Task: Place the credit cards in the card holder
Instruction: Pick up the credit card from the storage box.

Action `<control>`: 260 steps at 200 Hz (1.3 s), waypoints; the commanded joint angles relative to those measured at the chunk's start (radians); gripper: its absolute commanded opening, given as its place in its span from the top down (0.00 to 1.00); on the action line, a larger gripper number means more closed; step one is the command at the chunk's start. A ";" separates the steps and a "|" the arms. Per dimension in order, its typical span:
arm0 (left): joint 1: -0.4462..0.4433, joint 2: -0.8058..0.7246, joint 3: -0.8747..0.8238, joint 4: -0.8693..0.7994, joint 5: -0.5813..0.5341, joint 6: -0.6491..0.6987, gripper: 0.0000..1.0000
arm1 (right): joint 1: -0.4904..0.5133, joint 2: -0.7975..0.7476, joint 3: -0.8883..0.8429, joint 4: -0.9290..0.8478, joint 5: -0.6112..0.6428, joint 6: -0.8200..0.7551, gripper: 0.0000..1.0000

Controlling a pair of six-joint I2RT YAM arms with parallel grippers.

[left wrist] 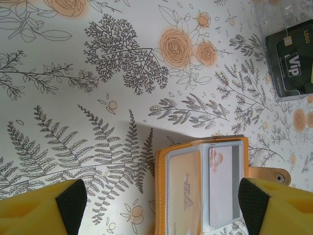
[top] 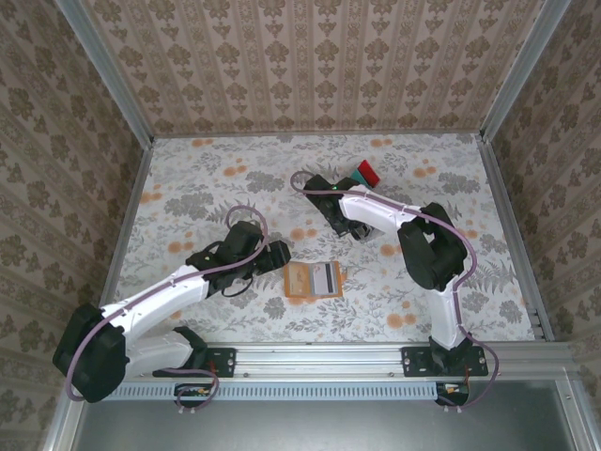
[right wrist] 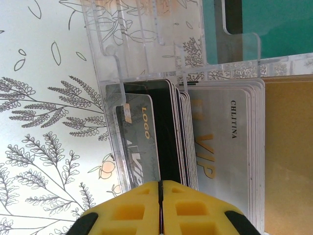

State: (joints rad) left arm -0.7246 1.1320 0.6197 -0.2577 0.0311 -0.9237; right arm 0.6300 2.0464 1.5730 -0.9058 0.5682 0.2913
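Left claw is spread wide, its yellow fingers with dark pads at the bottom corners of the left wrist view, pinching nothing. Between them on the flower-printed desk lies the card holder, orange-tan and opened flat, with its clear inner pockets facing up. One pocket holds a pale card with a faint print and the pocket beside it holds a whitish card. A tan closing tab with a snap sticks out on the holder's right side. Whether the fingers touch the holder cannot be told. From above, the holder sits near the middle of the desk, just right of the left arm's tip.

Further right, the right claw is pressed together, its yellow fingers meeting in a thin seam with nothing between them. It sits just in front of the credit cards, which stand on edge, packed close, in a clear plastic rack. A grey card marked LOGO and VIP is at the left with black ones behind it, then come white VIP cards, then a gold-brown card at the right. Whether the claw touches them cannot be told. A teal card stands in a farther slot. In the top view a red card leans beside the teal one, beyond the right arm's wrist
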 commanded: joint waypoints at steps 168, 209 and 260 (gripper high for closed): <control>0.007 0.035 0.003 0.005 0.020 -0.019 0.16 | -0.049 -0.015 -0.034 0.048 -0.229 0.020 0.84; 0.007 0.040 0.004 0.007 0.021 -0.020 0.16 | -0.056 -0.011 -0.029 0.050 -0.251 0.014 0.86; 0.008 0.038 0.001 0.003 0.020 -0.019 0.16 | -0.059 -0.046 -0.006 0.017 -0.258 0.006 0.94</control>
State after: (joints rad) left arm -0.7246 1.1660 0.6197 -0.2546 0.0418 -0.9276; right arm 0.5709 2.0331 1.5627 -0.8597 0.3607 0.2905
